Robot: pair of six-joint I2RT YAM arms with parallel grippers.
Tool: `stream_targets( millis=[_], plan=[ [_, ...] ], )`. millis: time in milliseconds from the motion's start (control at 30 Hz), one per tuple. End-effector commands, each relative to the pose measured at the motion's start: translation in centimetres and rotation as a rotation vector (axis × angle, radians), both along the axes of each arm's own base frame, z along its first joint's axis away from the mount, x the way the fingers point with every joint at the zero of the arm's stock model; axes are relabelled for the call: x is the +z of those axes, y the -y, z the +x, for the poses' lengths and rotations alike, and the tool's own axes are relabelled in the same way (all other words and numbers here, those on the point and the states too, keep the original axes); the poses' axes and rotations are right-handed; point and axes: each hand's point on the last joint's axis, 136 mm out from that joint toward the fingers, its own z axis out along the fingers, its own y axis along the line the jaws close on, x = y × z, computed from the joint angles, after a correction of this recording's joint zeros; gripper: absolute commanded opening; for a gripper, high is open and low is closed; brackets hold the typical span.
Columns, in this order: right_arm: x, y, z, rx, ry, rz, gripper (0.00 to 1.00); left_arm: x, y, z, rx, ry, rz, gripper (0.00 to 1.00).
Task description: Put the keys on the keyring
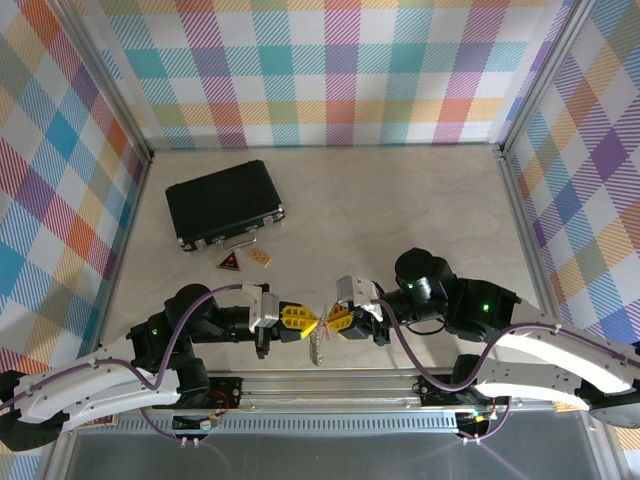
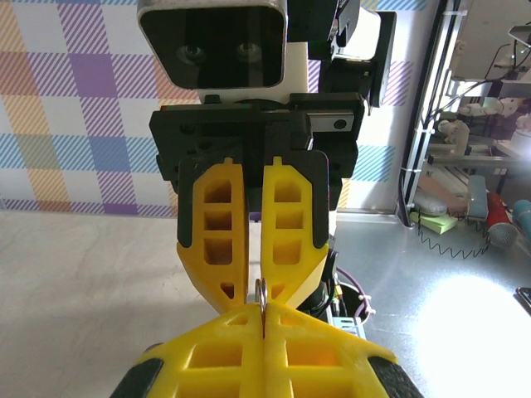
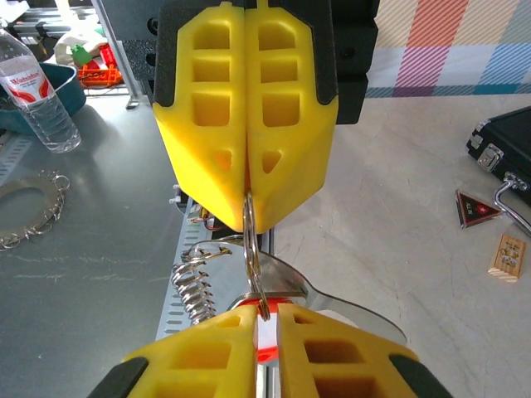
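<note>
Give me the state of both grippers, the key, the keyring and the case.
left gripper: shut on the keyring, pinching its thin wire ring.
right gripper: shut on the key, by its red head.
keyring: held in the air, hanging between the grippers.
key: gripped, against the thin ring; whether it is threaded on, cannot tell.
black case: closed, lying flat.

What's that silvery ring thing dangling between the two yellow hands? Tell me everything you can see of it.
The keyring is a shiny grey-silver metal loop with a bumpy, coil-like row of small metal bits along one side. It hangs in the air between the two hands. A thin wire ring at its top, seen edge-on, is pinched in the closed left hand. Its lower end hangs free, while the thin ring reaches the right hand, next to the red head of a key.
</note>
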Motion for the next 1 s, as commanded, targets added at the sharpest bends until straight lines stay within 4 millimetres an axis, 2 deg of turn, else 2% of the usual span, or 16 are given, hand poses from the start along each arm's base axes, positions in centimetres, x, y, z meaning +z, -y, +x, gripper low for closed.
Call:
stream_targets(
  millis=[0,233,400,467,633,733,967],
  plan=[
    [0.8,-0.5,-0.4,0.024,-0.009,0.044,0.11,2.3,-0.3,-0.8,-0.034,0.028,-0.080,0.00],
    [0.3,-1.1,-0.4,0.038,-0.017,0.035,0.03,2.2,-0.3,-0.9,-0.046,0.021,-0.085,0.00],
    [0.4,-1.3,-0.3,0.038,-0.013,0.035,0.03,2.1,-0.3,-1.0,-0.048,0.021,-0.088,0.00],
    [0.5,-1.1,-0.2,0.031,-0.012,0.039,0.08,2.1,-0.3,-0.9,-0.045,0.022,-0.090,0.00],
    [0.5,-0.6,-0.1,0.002,-0.023,0.058,0.31,1.9,-0.5,-0.6,-0.021,0.023,-0.094,0.00],
    [0.1,0.0,-0.3,-0.014,-0.040,0.074,0.35,1.8,-0.5,-0.4,-0.012,0.021,-0.097,0.00],
    [-0.6,0.2,-0.3,-0.030,-0.062,0.093,0.35,2.0,-0.4,-0.3,-0.008,0.024,-0.104,0.00]
  ],
)
